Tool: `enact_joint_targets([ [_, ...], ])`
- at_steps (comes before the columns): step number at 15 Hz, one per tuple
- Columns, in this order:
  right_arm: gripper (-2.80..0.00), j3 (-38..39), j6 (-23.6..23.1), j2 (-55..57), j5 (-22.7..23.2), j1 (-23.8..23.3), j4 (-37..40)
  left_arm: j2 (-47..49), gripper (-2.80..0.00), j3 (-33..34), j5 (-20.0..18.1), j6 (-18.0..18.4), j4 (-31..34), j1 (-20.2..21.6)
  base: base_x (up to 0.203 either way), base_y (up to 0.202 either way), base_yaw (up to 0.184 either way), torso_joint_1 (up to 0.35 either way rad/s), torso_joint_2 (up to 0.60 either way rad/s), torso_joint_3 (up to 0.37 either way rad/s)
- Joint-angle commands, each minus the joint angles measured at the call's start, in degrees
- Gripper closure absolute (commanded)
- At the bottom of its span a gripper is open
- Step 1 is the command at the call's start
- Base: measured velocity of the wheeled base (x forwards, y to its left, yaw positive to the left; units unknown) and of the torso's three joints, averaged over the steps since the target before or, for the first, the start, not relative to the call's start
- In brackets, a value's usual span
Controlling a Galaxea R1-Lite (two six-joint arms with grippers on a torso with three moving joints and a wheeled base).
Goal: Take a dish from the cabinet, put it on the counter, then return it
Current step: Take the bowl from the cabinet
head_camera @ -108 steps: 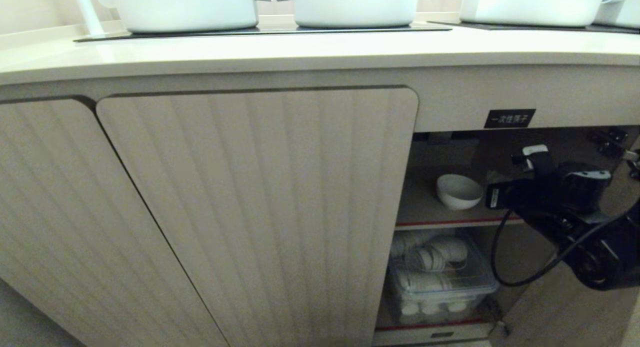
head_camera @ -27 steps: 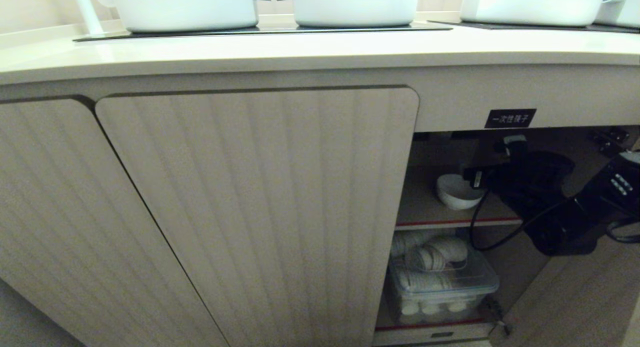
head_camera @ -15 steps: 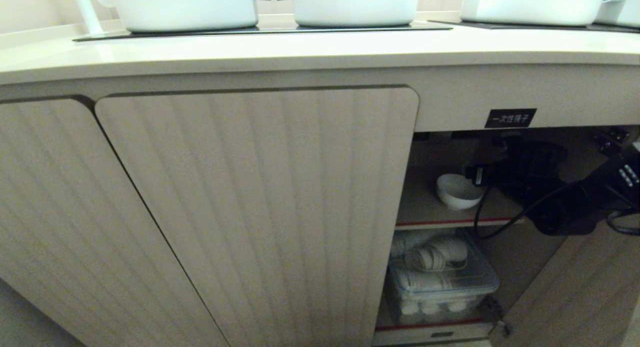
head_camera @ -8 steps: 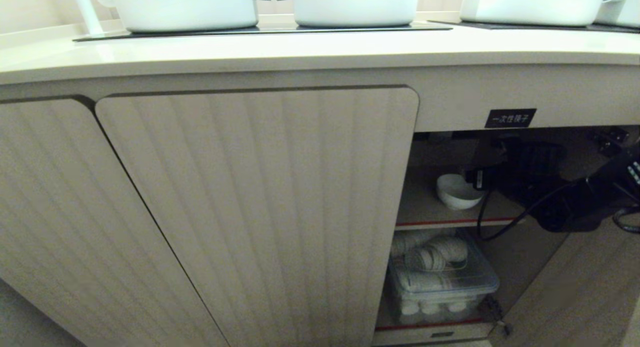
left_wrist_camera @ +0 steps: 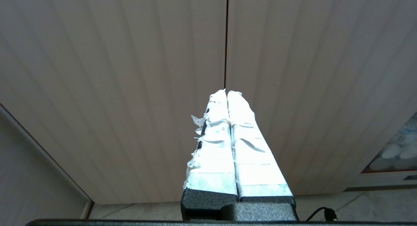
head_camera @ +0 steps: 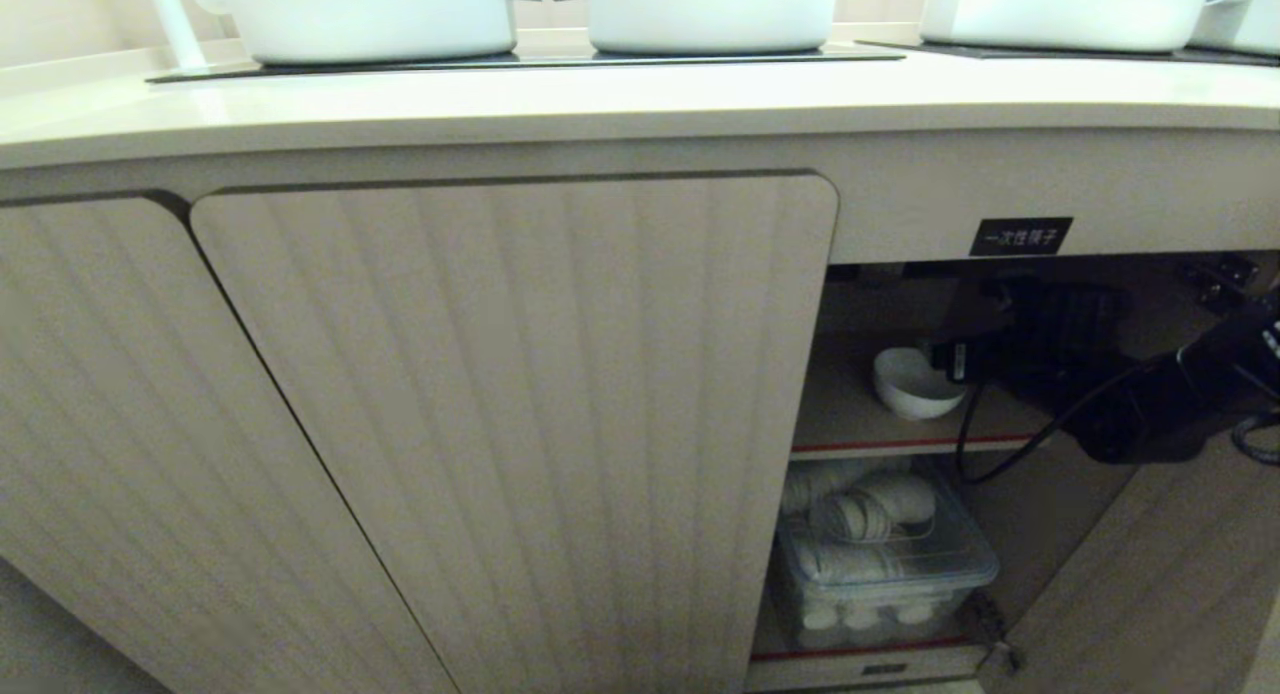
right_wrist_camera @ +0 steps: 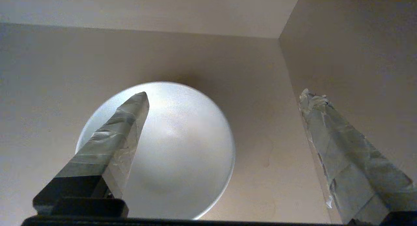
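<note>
- Bowl (head_camera: 912, 386) sits upright on the cabinet's (head_camera: 520, 414) inner shelf (head_camera: 850, 419), toward its front, nothing gripping it.
- Nearest: left gripper (left_wrist_camera: 227, 93) parked low in front of the closed fluted doors, taped fingers pressed together, holding nothing.
- Open door (head_camera: 1160, 584) on the right swings outward; below the shelf a clear plastic box (head_camera: 885, 564) holds stacked white items.
- Right gripper (right_wrist_camera: 224, 99) is inside the cabinet at shelf level, arm coming in from the right side of the opening.
- Its fingers are spread wide and hold nothing. In the wrist view one finger (right_wrist_camera: 114, 144) lies over the bowl's hollow, the other (right_wrist_camera: 345, 154) is well outside the rim near the cabinet's side wall.
- So the near wall of the bowl looks to lie between the two fingers; contact can't be told.
- Farther up: counter (head_camera: 640, 104) is above, with big white pots (head_camera: 710, 9) on black glass panels (head_camera: 520, 62) at the back; front strip is bare.
- Black label (head_camera: 1020, 236) is above the opening.
- Step, my read: reaching in for the bowl, pre-grasp. Nothing lifted, so the task is at its first part.
- Next move likely needs: settle one finger inside the rim, one outside, close on the wall, then lift a little and back out without knocking the shelf's top edge.
- Risk guess: glossy wall may slip or the bowl may tip if pinched off-centre.
</note>
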Motion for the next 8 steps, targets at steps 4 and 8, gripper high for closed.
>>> enact_joint_targets([
  [4,-2.8,0.5,-0.2,-0.2,0.0,0.0,-0.3,0.0,0.0,0.0,0.0,0.0,0.0,0.0,0.0,0.0,0.0,0.0,0.0,0.0],
  [8,-2.8,0.4,-0.3,-0.3,0.0,0.1,1.2,0.0,0.0,0.0,0.0,0.0,0.0,0.0,0.0,0.0,0.0,0.0,0.0,0.0],
])
